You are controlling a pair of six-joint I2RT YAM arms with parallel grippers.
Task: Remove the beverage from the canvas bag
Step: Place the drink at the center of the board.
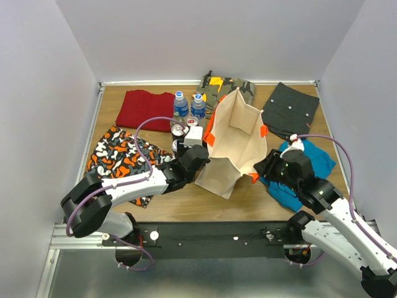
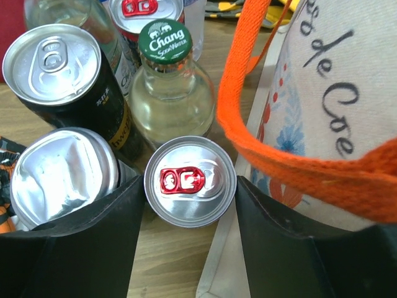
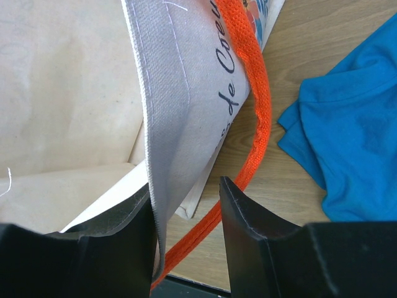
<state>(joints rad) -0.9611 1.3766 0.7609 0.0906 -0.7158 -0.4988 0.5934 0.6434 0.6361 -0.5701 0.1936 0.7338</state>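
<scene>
The canvas bag is being steadied by the right gripper, its wall loose between half-closed fingers. Just outside the bag, a can is being flanked by the left gripper; whether clamped cannot be told.

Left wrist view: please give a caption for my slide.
Left gripper straddles a red-tab can, Chang bottle behind, canvas bag alongside.

Left arm and right arm reach low from near worktop edge; left end effector jaws flank beverage can, grip unclear; right end effector half-open around canvas bag rim.
</scene>
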